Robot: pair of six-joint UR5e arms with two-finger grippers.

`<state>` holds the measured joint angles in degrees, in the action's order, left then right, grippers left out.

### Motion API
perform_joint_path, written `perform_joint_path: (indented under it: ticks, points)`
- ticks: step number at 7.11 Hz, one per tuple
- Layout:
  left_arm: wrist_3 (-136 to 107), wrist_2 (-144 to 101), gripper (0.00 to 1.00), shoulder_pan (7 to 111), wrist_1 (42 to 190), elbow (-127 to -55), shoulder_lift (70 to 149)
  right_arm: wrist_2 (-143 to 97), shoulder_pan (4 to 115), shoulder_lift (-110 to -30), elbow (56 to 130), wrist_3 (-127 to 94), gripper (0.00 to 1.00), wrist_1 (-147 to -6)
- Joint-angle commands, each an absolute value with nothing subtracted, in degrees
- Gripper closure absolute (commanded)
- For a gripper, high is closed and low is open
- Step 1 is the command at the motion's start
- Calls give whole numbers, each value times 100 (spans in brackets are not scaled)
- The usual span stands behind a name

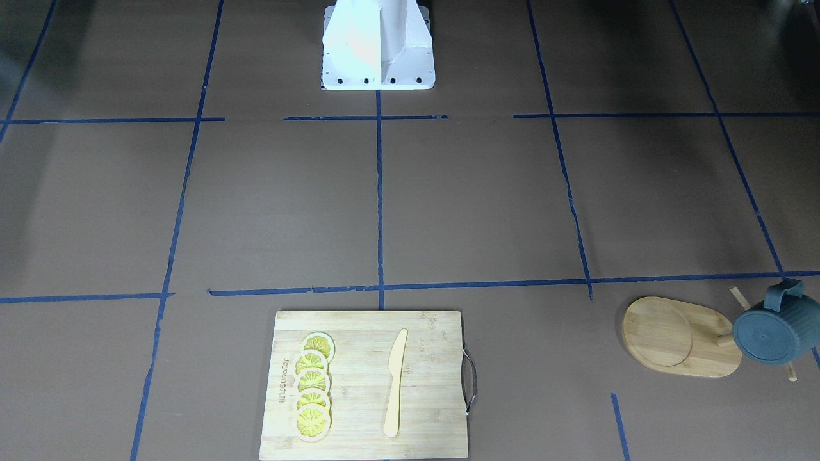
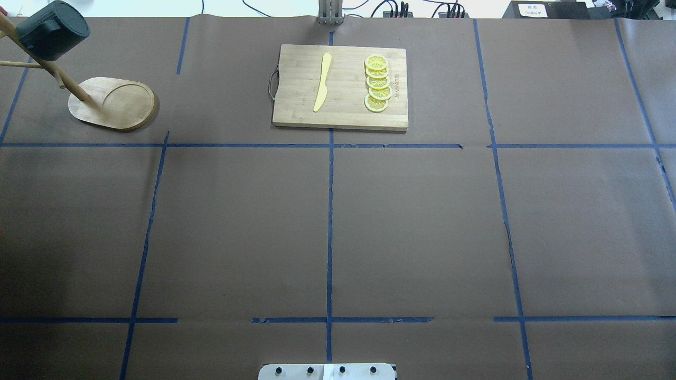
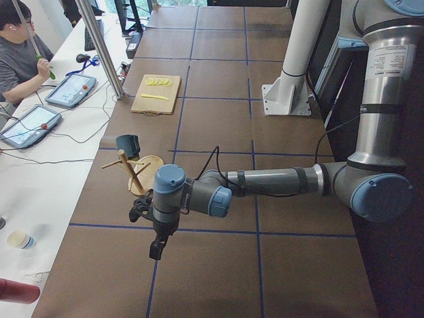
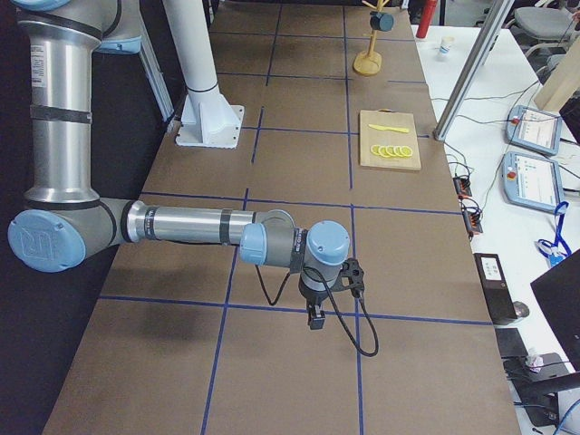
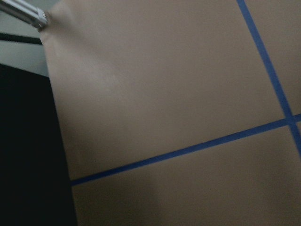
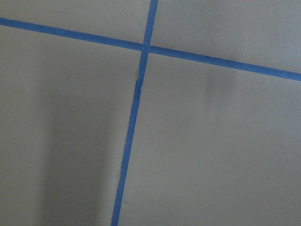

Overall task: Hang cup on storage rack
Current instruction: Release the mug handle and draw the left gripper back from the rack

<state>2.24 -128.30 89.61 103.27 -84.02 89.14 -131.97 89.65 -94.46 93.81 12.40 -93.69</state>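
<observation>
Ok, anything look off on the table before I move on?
Nothing serious. The dark teal ribbed cup hangs on a peg of the light wooden mug tree, which stands upright. Only the blue tape line on the robot's right looks wrinkled.

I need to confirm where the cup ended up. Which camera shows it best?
Exterior front-facing: the cup is largest there, its base, ribbed side and handle all clear, at the storage rack. Overhead exterior shows it at the frame corner among the rack's pegs. Both side views show it small. The wrist views show no cup.
</observation>
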Motion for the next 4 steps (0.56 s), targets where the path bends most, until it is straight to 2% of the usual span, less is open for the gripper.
perform_joint_path:
  ticks: [1,2,4]
  points:
    - [122,-13604,0,9000,10020,-8559,8571,-13210,8965,-9475,9360,1239,0,-9369]
    - [123,-13605,0,8991,10011,-8856,8334,-13219,8965,-9483,9360,1239,0,-9369]
    - [132,-13605,0,8930,9828,-8929,8393,-13219,8965,-9475,9360,1239,0,-9369]
